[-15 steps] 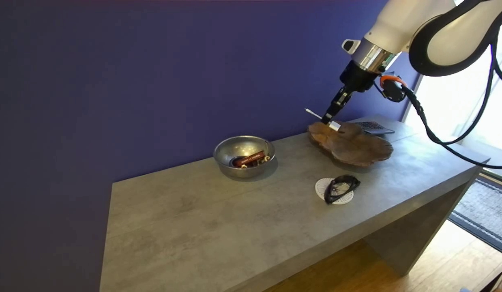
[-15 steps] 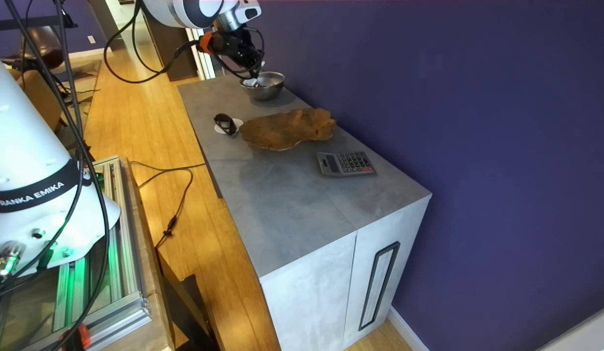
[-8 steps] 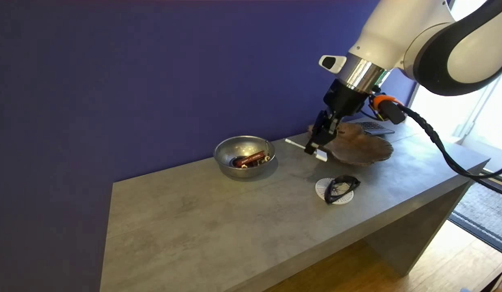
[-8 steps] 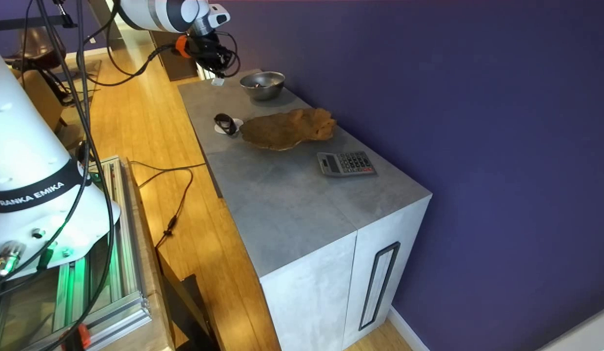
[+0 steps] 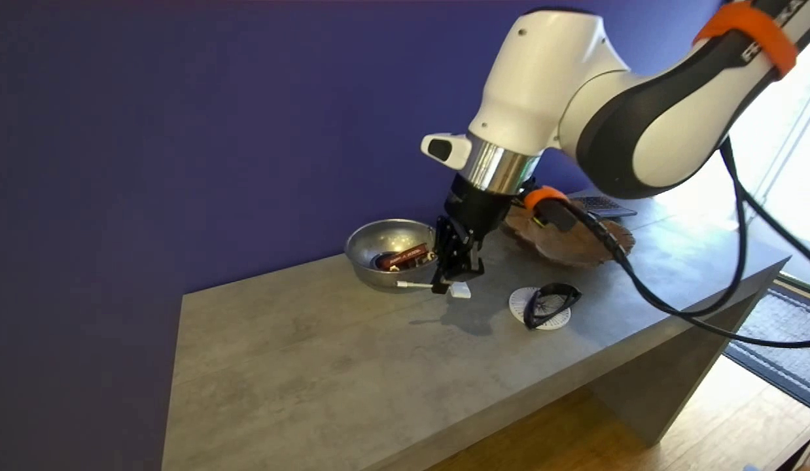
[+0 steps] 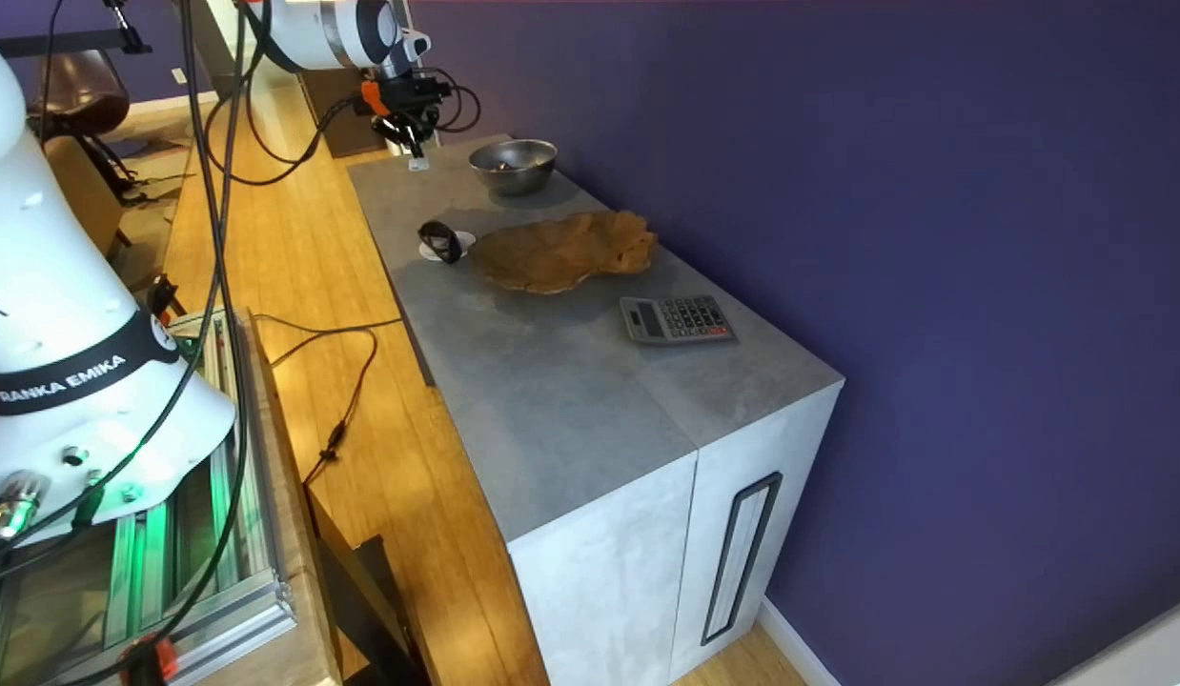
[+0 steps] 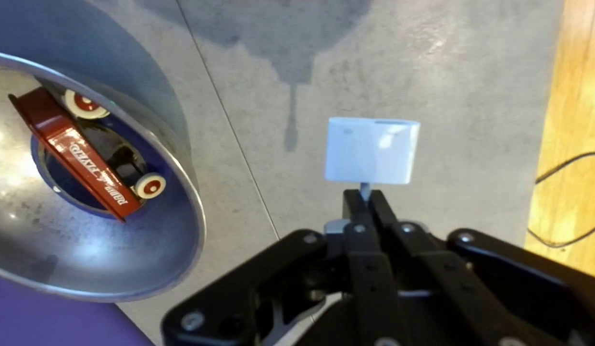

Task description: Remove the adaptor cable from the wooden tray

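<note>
The black two-finger gripper (image 7: 366, 198) pinches the short, thin white adaptor cable (image 7: 372, 154) tightly, holding it above the grey stone-look tabletop (image 5: 313, 360), its flat, boxy end jutting just ahead. Near the gripper stands the round, shiny metal bowl (image 7: 115, 262) with a red toy wagon (image 7: 81, 156) inside. Farther from the gripper lies the shallow, irregular brown wooden tray (image 6: 557, 255).

"FRANKA EMIKA" is printed on the curved black band (image 6: 75, 373) of the white robot base (image 6: 37, 433), "RADIO FLYER" on a red toy wagon (image 7: 87, 159).

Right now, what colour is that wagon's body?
The wagon's body is red, clearest in the wrist view.
</note>
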### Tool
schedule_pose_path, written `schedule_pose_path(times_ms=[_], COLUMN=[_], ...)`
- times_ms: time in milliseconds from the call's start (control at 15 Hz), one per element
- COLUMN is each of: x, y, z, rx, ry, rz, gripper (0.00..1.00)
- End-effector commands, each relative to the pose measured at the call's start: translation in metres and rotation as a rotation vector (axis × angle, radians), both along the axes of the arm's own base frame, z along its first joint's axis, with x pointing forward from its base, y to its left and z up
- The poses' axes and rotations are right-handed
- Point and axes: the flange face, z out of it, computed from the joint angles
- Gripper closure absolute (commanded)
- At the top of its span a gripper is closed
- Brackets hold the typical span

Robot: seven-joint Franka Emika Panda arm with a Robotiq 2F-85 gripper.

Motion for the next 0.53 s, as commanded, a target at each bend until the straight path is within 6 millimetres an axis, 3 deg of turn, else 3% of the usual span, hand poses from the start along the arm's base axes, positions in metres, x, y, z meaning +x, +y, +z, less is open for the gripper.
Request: schedule_pose_path(times_ms=[0,267,333,467], x=[0.030,0.033,0.033,0.036], y=[0.038,0.063,0.065,0.069], z=[-0.033,-0.054,-0.059,-0.058], rx=[-0.097,-0.168,-0.184,-0.202], ry=[-0.048,-0.067,-0.064,-0.061], rz=[0.066,0.107,0.108,0.103], gripper=[0.99,0.99,0.70,0.63])
